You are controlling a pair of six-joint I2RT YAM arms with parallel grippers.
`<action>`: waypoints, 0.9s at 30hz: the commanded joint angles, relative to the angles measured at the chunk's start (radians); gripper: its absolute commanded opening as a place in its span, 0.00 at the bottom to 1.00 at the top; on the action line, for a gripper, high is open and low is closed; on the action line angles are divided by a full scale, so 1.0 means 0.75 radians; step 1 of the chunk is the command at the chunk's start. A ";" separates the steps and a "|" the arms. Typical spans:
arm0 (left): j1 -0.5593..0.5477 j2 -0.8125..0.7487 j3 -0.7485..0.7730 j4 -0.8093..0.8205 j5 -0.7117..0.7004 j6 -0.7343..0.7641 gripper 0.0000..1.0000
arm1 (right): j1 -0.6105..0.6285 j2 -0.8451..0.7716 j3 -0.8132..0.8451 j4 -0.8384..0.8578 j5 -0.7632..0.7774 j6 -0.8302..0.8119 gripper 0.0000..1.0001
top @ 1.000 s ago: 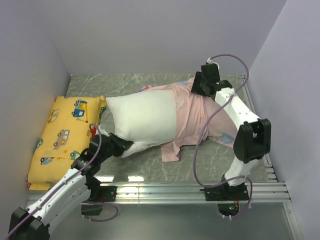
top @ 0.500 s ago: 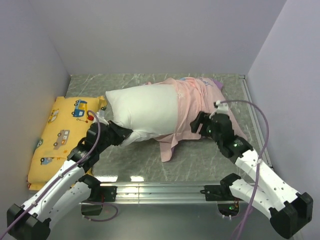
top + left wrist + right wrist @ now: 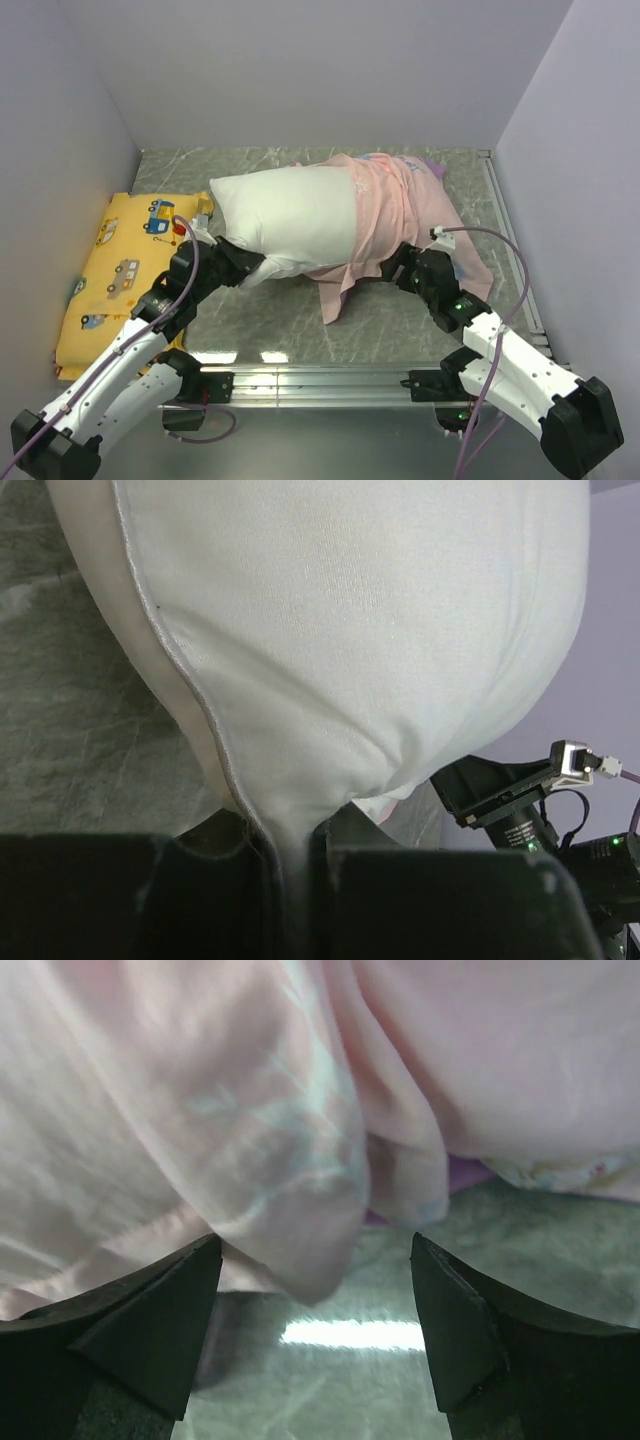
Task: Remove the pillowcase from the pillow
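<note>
The white pillow (image 3: 290, 220) lies across the middle of the table, its left half bare. The pillowcase (image 3: 395, 215), inside out and pale pink, still covers its right half and trails onto the table. My left gripper (image 3: 262, 274) is shut on the pillow's near corner; in the left wrist view the white fabric (image 3: 330, 650) runs down into the closed jaws (image 3: 290, 860). My right gripper (image 3: 392, 266) is open at the pillowcase's near hanging edge. In the right wrist view a pink fold (image 3: 300, 1210) hangs just above the gap between the fingers (image 3: 316, 1260).
A yellow cushion (image 3: 125, 265) printed with vehicles lies at the left wall. Purple-grey walls close in the left, back and right. A metal rail (image 3: 400, 380) runs along the near edge. A strip of purple print (image 3: 430, 165) shows at the pillowcase's far end.
My right arm has swung from the pillowcase's far end to its near edge and crept closer to the fabric. The left gripper lifted the pillow corner slightly; the pillow shifted back.
</note>
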 commanded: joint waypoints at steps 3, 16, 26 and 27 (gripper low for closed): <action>0.006 -0.031 0.132 0.065 -0.062 0.066 0.01 | 0.004 0.052 0.065 0.244 0.019 0.033 0.52; 0.008 0.083 0.708 -0.147 -0.243 0.322 0.00 | 0.006 -0.020 1.052 -0.560 0.277 -0.257 0.00; 0.233 0.429 0.766 -0.086 -0.074 0.234 0.13 | -0.004 0.698 1.331 -0.526 0.071 -0.364 0.00; 0.298 0.506 0.721 -0.035 0.023 0.230 0.13 | -0.002 0.778 1.325 -0.512 0.038 -0.366 0.00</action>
